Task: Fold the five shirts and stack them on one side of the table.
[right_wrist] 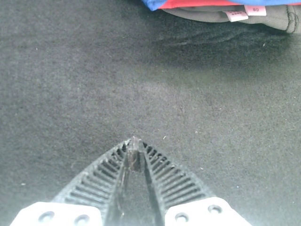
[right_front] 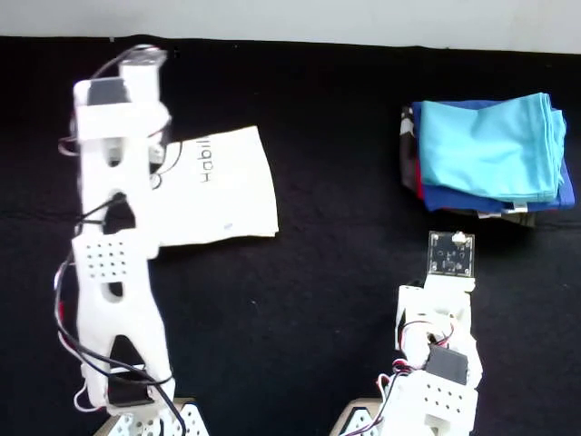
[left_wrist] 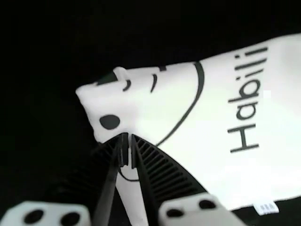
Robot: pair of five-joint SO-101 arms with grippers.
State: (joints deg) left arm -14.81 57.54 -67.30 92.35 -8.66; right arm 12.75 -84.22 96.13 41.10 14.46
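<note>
A folded white shirt [right_front: 222, 186] with black lettering lies left of the table's middle. My left arm [right_front: 113, 245] stretches over the shirt's left edge. In the left wrist view my left gripper [left_wrist: 126, 141] is shut, its tips over the white shirt [left_wrist: 188, 108] close to a rumpled corner. At the right side lies a stack of folded shirts [right_front: 490, 150], light blue on top, then dark blue, red and a dark one. My right gripper [right_wrist: 135, 153] is shut with nothing in it, low over the black cloth, just short of the stack [right_wrist: 225, 7].
A black cloth [right_front: 318, 300] covers the table. The right arm's base [right_front: 436, 372] sits at the front right and the left arm's base [right_front: 136, 409] at the front left. The back edge of the table [right_front: 318, 36] meets a pale wall.
</note>
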